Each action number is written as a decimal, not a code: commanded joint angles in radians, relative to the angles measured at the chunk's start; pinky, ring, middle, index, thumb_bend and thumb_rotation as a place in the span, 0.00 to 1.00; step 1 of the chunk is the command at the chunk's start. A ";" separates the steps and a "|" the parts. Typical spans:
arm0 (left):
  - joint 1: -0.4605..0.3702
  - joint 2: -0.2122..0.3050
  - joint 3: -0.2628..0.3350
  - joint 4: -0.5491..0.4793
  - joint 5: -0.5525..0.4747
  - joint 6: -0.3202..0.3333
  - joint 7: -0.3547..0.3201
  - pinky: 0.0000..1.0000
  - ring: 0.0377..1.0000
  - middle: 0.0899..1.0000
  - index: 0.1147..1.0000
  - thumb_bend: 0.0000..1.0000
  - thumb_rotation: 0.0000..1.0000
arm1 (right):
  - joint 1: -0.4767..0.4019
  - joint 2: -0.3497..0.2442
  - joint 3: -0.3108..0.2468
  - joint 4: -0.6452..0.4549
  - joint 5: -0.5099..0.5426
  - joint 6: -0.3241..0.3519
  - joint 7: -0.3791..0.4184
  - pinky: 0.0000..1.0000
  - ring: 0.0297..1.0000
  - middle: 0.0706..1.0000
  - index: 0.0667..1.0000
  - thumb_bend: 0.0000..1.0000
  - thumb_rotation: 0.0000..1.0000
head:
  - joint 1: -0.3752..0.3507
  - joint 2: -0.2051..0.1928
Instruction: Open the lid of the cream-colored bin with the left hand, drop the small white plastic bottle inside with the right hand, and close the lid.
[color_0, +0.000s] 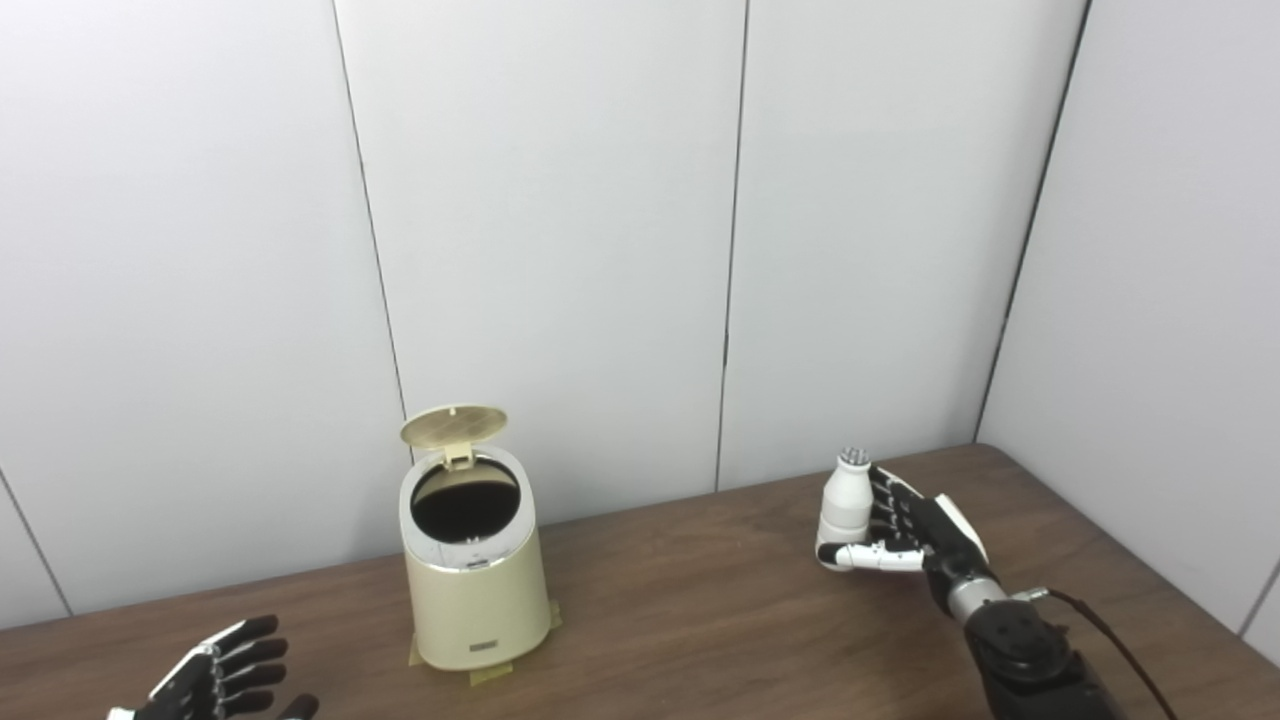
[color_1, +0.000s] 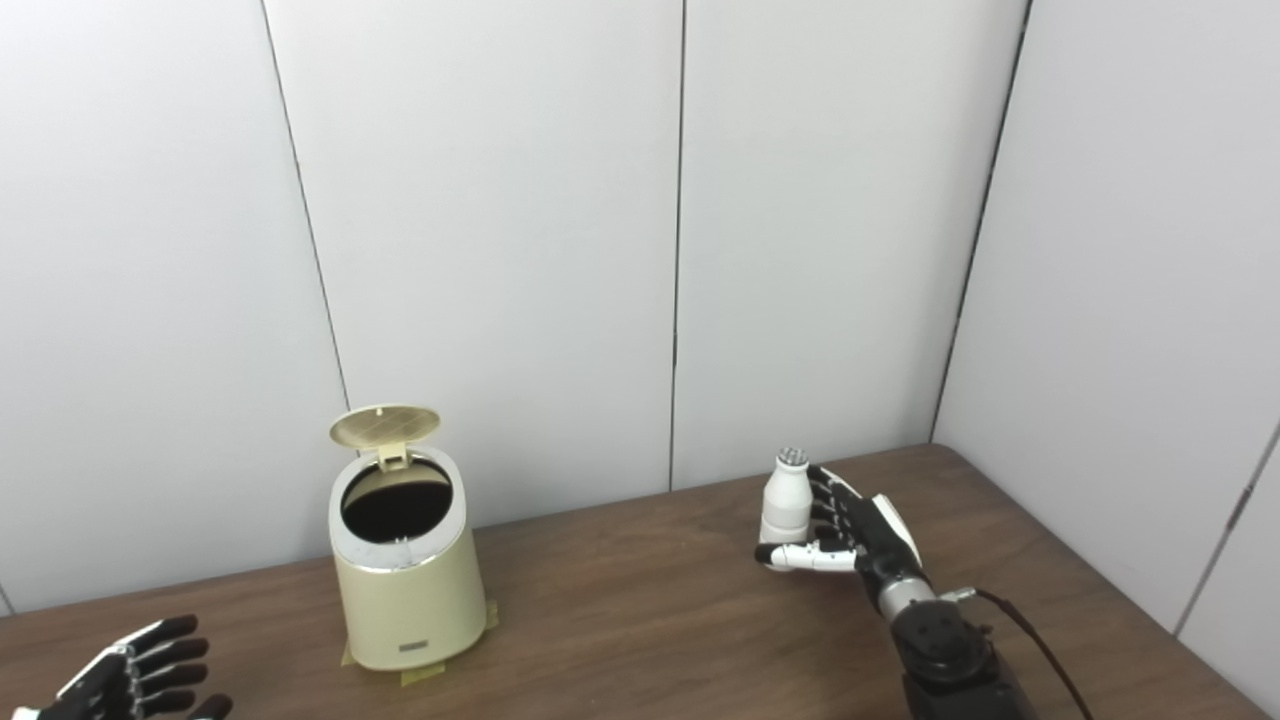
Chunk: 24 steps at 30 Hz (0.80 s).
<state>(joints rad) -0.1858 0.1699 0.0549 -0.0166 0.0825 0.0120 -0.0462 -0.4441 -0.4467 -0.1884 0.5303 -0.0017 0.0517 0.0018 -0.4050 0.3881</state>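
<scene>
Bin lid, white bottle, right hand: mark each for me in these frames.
bin lid (color_0: 453, 424), left eye view, middle of its raised underside.
white bottle (color_0: 845, 502), left eye view, upper body below the cap.
right hand (color_1: 845, 530), right eye view, palm beside the bottle.

The dark wooden worktop (color_0: 700, 600) carries the bin (color_0: 475, 590), lid (color_0: 453, 425) up, on tape tabs (color_0: 490, 675), with the bottle (color_0: 843, 505) upright well right of it.
</scene>
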 joint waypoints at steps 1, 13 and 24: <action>-0.028 0.012 0.001 -0.040 0.001 -0.018 0.002 0.68 0.69 0.71 0.76 0.57 0.00 | -0.057 -0.006 -0.025 -0.025 0.038 -0.048 0.005 0.72 0.81 0.86 0.87 0.84 0.08 | -0.001 -0.001; -0.028 0.015 0.001 -0.025 0.004 -0.022 0.004 0.66 0.69 0.71 0.75 0.57 0.00 | -0.078 0.018 -0.023 0.036 -0.023 -0.151 -0.117 0.35 0.37 0.47 0.47 0.52 0.00 | 0.004 0.010; -0.031 0.007 -0.002 -0.020 -0.007 -0.017 0.001 0.62 0.67 0.70 0.75 0.59 0.00 | -0.059 0.019 0.009 -0.076 -0.120 -0.190 -0.161 0.35 0.36 0.45 0.51 0.51 0.00 | 0.031 0.013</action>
<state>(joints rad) -0.1855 0.1728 0.0538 -0.0164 0.0797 0.0187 -0.0466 -0.4646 -0.3998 -0.1824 0.5183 -0.0966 -0.0864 -0.1337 -0.3789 0.4004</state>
